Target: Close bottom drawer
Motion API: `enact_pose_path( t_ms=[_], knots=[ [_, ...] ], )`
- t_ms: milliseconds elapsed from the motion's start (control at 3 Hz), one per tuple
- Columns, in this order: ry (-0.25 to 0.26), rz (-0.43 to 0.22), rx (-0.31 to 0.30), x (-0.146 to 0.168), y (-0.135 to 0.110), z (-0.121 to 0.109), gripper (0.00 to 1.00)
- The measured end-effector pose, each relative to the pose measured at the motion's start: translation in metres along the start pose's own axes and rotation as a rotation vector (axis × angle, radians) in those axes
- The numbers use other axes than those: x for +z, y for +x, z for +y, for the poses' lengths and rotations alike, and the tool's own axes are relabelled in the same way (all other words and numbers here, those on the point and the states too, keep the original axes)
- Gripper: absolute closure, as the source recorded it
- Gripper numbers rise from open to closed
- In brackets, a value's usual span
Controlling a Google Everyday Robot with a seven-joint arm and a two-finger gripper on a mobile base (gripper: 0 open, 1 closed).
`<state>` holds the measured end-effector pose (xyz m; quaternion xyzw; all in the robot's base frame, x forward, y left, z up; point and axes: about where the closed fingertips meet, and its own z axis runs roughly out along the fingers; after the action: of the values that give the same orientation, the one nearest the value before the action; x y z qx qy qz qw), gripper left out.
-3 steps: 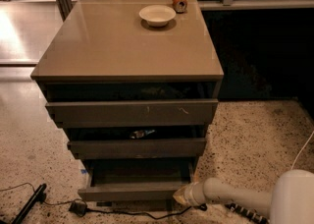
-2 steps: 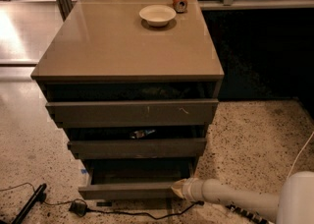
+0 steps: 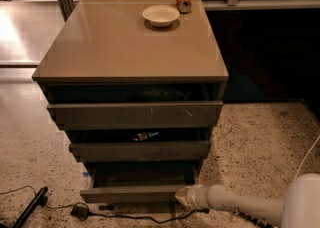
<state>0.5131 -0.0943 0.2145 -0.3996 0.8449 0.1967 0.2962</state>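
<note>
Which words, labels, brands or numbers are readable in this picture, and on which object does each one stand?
No text can be read anywhere.
The orange can on the cabinet top: label too blurred to read.
The bowl and the bottom drawer: no marking visible.
The gripper, at the right end of the bottom drawer's front: no marking visible.

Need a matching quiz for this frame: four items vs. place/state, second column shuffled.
1 bowl
2 can
3 bottom drawer
4 end effector

A at the bottom drawer's front right corner
B pulled out, lowest of three
C orange, at the back edge of the cabinet top
D white, on the cabinet top, just left of the can

Pairs: 1-D, 2-C, 3-B, 4-A
</note>
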Motion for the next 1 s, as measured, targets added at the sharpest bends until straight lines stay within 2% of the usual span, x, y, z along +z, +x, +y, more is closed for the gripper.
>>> enact_pose_path(
  t_ms=[333, 1000],
  knots=[
    [-0.014, 0.049, 0.029, -0.0008, 0.0306, 0.014, 1.0],
    [-0.016, 0.049, 0.051, 0.0079, 0.0366, 0.0132, 1.0]
  ],
)
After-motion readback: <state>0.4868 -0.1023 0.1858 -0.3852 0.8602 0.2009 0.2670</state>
